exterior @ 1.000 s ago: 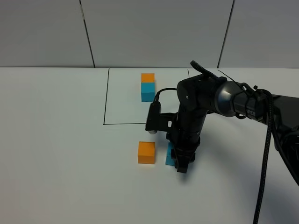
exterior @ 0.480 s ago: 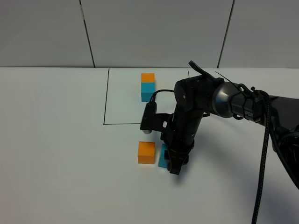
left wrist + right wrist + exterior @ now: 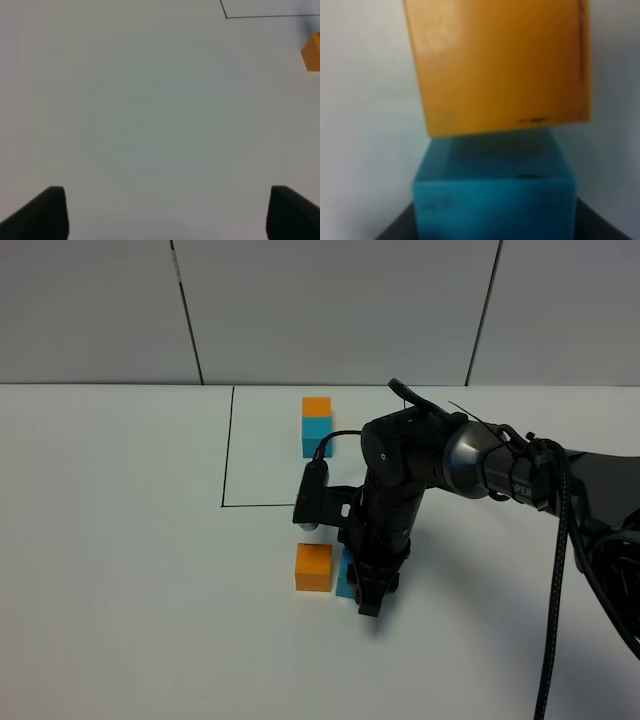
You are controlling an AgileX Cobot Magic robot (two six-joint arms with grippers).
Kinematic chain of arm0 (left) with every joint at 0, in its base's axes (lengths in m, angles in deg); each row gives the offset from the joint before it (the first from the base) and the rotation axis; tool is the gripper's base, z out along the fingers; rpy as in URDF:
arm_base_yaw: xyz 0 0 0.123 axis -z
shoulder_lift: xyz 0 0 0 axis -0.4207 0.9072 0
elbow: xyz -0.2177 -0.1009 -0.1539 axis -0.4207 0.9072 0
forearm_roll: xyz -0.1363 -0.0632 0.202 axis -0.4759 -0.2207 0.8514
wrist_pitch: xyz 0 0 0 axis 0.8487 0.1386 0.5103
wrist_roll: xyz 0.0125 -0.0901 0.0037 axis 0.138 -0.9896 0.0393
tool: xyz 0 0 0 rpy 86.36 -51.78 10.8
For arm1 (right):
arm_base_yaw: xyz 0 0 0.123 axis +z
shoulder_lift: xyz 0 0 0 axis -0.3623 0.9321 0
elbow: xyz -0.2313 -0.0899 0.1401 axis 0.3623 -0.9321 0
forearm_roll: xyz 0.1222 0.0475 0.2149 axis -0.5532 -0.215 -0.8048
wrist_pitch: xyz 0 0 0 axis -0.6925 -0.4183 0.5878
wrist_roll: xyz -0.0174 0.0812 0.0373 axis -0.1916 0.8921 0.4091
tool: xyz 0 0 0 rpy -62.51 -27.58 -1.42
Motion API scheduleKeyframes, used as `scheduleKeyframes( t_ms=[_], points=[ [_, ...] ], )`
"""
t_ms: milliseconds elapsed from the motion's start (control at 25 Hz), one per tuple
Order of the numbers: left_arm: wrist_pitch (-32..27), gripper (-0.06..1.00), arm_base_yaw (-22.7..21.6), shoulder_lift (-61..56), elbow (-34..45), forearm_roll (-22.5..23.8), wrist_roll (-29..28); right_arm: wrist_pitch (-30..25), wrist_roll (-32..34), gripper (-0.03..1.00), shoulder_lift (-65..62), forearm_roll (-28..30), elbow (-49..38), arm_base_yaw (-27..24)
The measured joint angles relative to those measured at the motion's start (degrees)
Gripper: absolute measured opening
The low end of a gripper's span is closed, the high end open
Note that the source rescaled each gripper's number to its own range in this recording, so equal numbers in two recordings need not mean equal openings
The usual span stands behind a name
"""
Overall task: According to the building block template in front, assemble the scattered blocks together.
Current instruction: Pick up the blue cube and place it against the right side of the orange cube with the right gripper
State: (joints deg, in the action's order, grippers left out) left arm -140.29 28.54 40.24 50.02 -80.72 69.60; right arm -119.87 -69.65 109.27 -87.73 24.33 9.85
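Nearly done: right pincer (image 3: 368, 590) clamps cyan block (image 3: 345, 578) mid-worktop (image 3: 120, 540), about touching orange block (image 3: 313, 567) but slightly skewed; to do: square them flush like template (image 3: 316, 425) near far edge, release; left pincer (image 3: 162, 212) gapes empty.

Right arm (image 3: 440, 455) black, glossy joints; braided black cable (image 3: 553, 620); white lettering (image 3: 521, 487), possibly logo; left fingers (image 3: 50, 212) black.

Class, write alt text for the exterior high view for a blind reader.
A black robot arm's right gripper holds a cyan block on a white table, close beside an orange block. Behind them, an orange-and-cyan template pair sits inside a black drawn rectangle.
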Motion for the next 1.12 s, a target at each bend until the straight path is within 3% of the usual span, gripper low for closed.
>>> scheduleKeyframes(
  t_ms=[1120],
  points=[
    [0.0, 0.84, 0.0, 0.0, 0.0, 0.0, 0.0, 1.0, 1.7, 0.43, 0.6, 4.5, 0.2, 1.6]
  ],
)
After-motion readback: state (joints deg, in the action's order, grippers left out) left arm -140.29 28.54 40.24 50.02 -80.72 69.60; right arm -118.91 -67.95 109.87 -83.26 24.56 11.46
